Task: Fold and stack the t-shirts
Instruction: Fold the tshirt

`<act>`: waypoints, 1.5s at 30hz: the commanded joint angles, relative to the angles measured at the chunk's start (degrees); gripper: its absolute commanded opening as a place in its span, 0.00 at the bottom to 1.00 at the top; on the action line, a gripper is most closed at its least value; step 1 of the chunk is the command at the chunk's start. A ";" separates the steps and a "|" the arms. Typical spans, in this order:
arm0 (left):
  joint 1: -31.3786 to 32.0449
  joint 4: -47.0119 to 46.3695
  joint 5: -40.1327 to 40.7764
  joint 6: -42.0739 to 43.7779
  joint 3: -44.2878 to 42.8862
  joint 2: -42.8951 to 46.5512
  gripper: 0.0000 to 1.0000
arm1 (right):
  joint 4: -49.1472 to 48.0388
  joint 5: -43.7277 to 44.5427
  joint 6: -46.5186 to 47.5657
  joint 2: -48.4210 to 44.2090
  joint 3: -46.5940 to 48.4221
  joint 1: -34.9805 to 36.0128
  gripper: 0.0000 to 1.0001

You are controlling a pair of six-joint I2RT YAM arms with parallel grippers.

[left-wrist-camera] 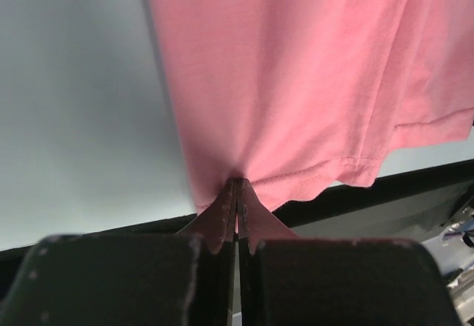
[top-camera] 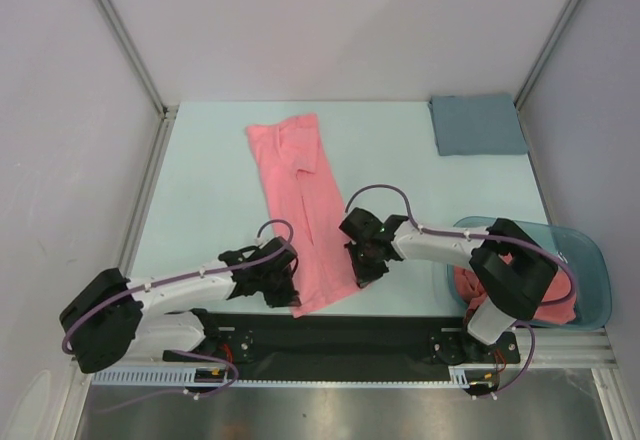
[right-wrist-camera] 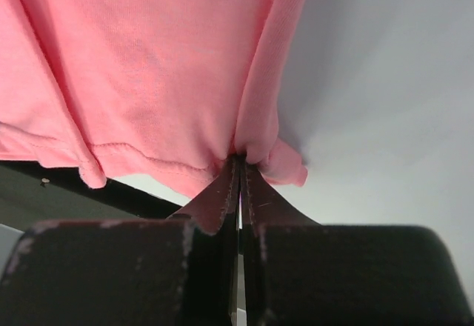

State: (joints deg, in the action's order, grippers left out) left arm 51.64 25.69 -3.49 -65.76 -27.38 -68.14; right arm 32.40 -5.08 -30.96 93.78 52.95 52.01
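Note:
A salmon-pink t-shirt [top-camera: 300,200] lies folded into a long narrow strip, running from the back middle of the table to its near edge. My left gripper [top-camera: 283,290] is shut on the strip's near left hem corner; the left wrist view shows the hem [left-wrist-camera: 296,178] pinched at the fingertips [left-wrist-camera: 238,185]. My right gripper [top-camera: 362,272] is shut on the near right hem corner [right-wrist-camera: 255,148], seen at the fingertips [right-wrist-camera: 238,161]. More pink t-shirts [top-camera: 470,285] lie bundled in the teal tub [top-camera: 590,280] at the right, partly hidden by my right arm.
A grey-blue rectangular cloth [top-camera: 477,125] lies flat at the back right. Metal frame posts stand at the back corners. A black strip [top-camera: 330,325] runs along the table's near edge below the shirt's hem.

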 commanded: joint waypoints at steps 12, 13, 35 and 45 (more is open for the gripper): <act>0.48 11.66 5.33 3.35 2.42 2.57 0.00 | 2.31 1.04 -2.79 -2.54 -4.96 3.89 0.00; 0.48 11.75 5.16 3.62 2.24 3.01 0.01 | 2.31 1.13 -2.70 -2.72 -4.70 3.89 0.00; 0.48 9.13 -3.71 -7.18 9.08 29.01 0.41 | 8.04 -9.83 9.51 -12.74 -0.37 -10.50 0.54; 0.48 1.56 -4.07 -17.03 18.41 34.74 0.54 | -2.08 -21.81 10.04 -9.93 -7.06 -15.53 0.58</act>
State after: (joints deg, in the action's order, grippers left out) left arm 51.79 32.03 -6.50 -77.89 -10.74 -34.59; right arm 35.14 -21.26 -21.93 82.83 47.00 36.73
